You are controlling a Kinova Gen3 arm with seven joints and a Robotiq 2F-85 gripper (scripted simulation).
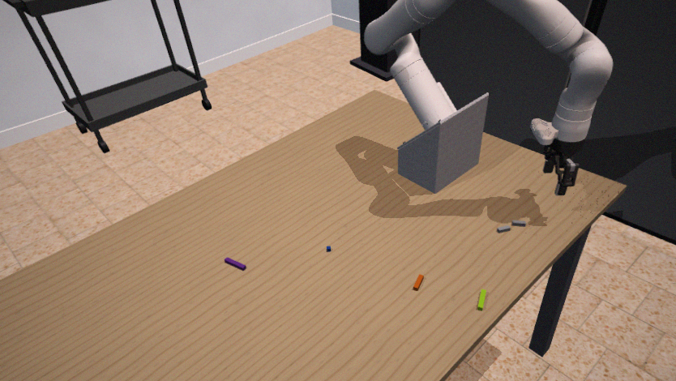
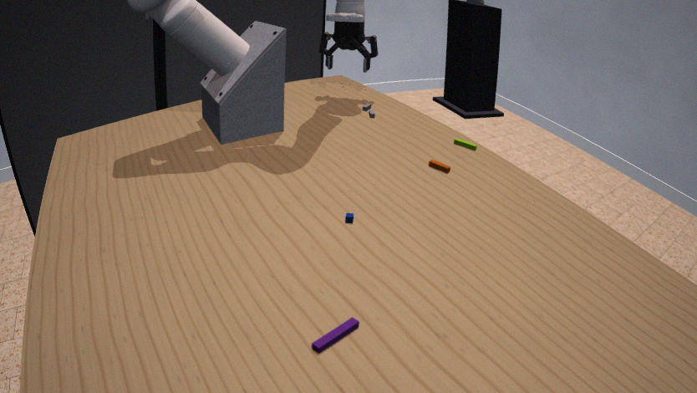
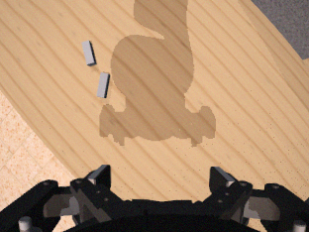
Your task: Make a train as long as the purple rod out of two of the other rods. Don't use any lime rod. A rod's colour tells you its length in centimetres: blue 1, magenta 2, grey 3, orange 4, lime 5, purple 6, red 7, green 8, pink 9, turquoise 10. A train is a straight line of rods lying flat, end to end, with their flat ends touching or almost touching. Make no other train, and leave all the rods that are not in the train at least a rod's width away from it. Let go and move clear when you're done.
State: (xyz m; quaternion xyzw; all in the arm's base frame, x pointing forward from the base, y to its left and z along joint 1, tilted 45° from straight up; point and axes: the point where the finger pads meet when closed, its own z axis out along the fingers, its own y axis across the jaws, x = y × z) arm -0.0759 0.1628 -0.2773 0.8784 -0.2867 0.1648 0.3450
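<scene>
Grey rods [image 3: 95,68] lie apart from open pincer [image 3: 158,182], off its shadow.

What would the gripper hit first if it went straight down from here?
Probably bare table. The open gripper points down, and the two grey rods lie off to one side, seemingly outside its line; depth is hard to judge.

Purple rod [image 1: 235,263], blue rod [image 1: 328,248], orange rod [image 1: 417,281], lime rod [image 1: 481,299].

We see the white seven-joint arm [image 1: 581,57] bent downward, its black two-finger gripper [image 2: 348,59] hanging wide open, holding nothing.
</scene>
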